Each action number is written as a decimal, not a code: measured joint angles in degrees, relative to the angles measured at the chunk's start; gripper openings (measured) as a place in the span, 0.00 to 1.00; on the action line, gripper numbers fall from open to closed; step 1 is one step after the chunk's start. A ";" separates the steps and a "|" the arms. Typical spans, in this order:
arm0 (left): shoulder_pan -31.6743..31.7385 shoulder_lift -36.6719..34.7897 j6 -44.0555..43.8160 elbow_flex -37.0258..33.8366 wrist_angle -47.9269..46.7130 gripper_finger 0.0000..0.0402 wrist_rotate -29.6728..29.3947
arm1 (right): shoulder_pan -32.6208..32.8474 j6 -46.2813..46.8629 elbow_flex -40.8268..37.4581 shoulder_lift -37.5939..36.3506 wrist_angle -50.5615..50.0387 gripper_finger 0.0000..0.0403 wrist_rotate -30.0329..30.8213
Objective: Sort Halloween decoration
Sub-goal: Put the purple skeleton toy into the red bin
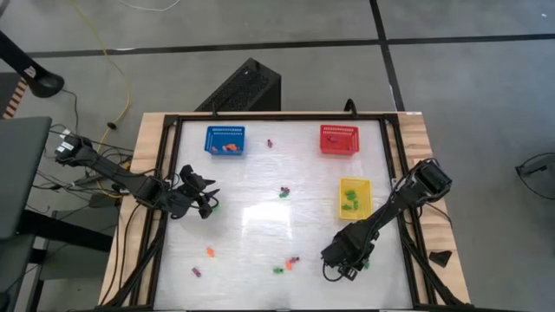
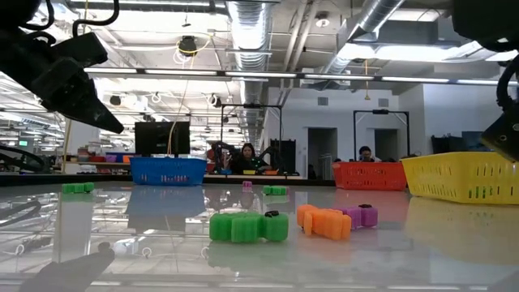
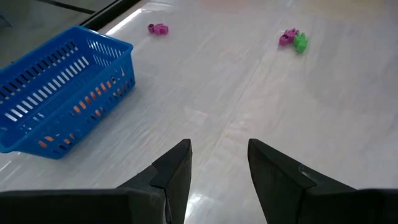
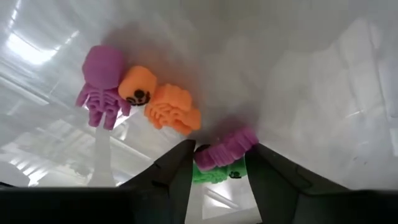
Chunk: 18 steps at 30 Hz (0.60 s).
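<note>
Jaws of the right gripper [image 4: 219, 163] stand apart, straddling a purple trinket [image 4: 225, 149] stacked on a green one [image 4: 214, 175]; whether the fingers press them cannot be told. Just beyond lie an orange skeleton [image 4: 163, 102] and a purple skeleton [image 4: 101, 84], touching each other. From above, this gripper [image 1: 345, 256] sits near the front right of the tabletop [image 1: 260, 217] and its body hides that cluster. Left gripper [image 1: 205, 197], jaws parted and holding nothing, hovers at the left side, facing right across the tabletop; to its left is the blue basket [image 3: 62, 93], where orange pieces show through the mesh. Three baskets: blue far left, red basket [image 1: 338, 139] far right, yellow basket [image 1: 355, 198] at the right holding green bits. Loose trinkets scattered on the glossy white tabletop are too small to count surely. Seated people and ceiling ducts show behind.
</note>
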 joint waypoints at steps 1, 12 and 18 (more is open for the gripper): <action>0.01 0.00 -0.01 0.00 -0.02 0.37 -0.01 | 0.02 -0.24 0.00 0.00 0.00 0.43 0.40; 0.00 0.00 -0.02 0.00 -0.01 0.37 0.01 | -1.13 -4.90 1.22 0.23 -1.33 0.17 1.65; 0.00 0.00 -0.07 0.00 -0.01 0.37 0.03 | -2.92 -9.71 6.38 0.39 -7.09 0.17 6.36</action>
